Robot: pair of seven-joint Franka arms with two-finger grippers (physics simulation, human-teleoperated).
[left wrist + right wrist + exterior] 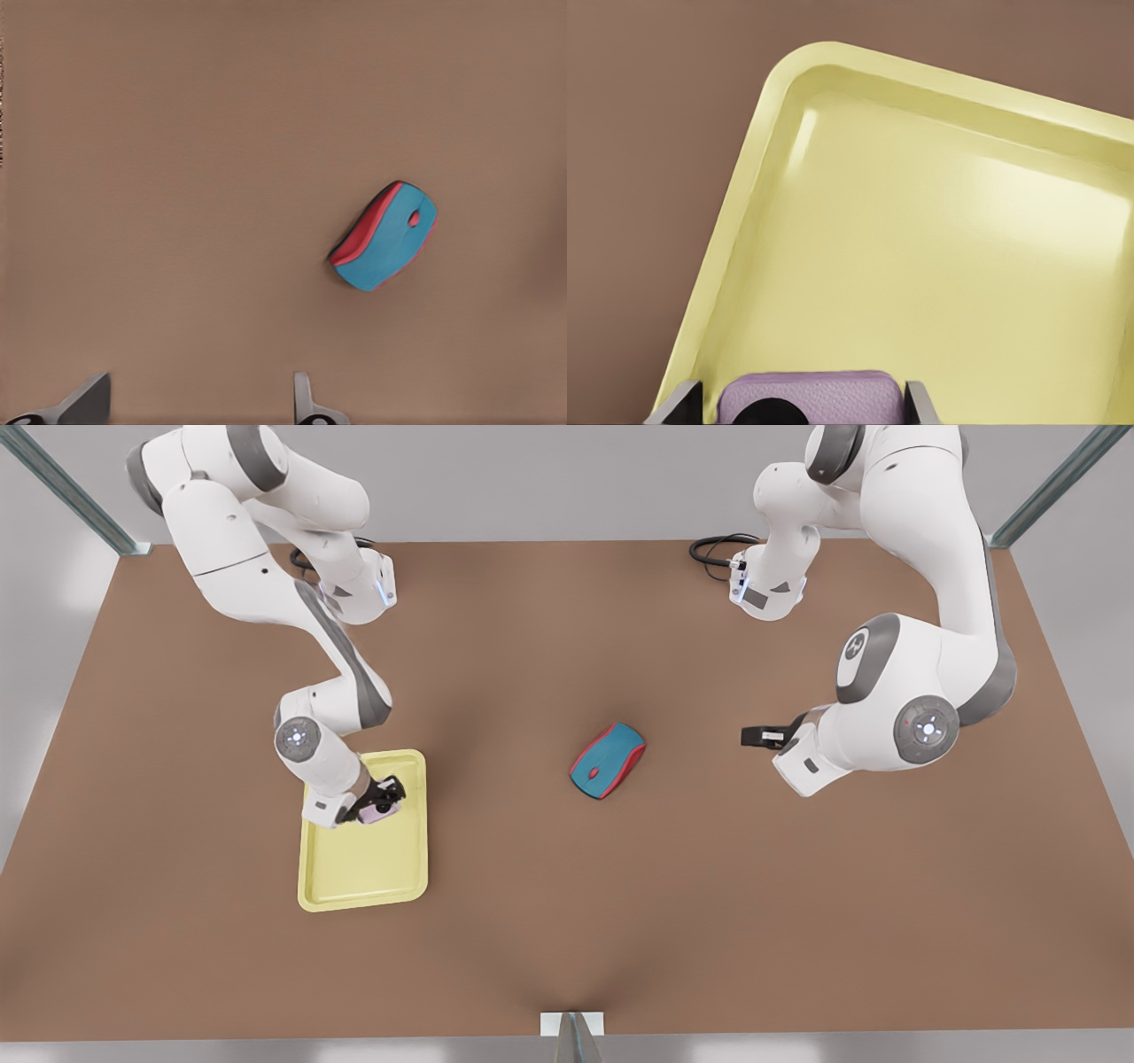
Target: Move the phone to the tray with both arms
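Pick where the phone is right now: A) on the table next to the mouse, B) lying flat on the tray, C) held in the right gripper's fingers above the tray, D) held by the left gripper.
C: the right gripper is shut on the phone over the tray; the right wrist view shows the phone between the fingers with the tray beneath.

Right black two-finger gripper angled downward, fingers clamped; left black two-finger gripper angled downward, fingers spread, waiting.
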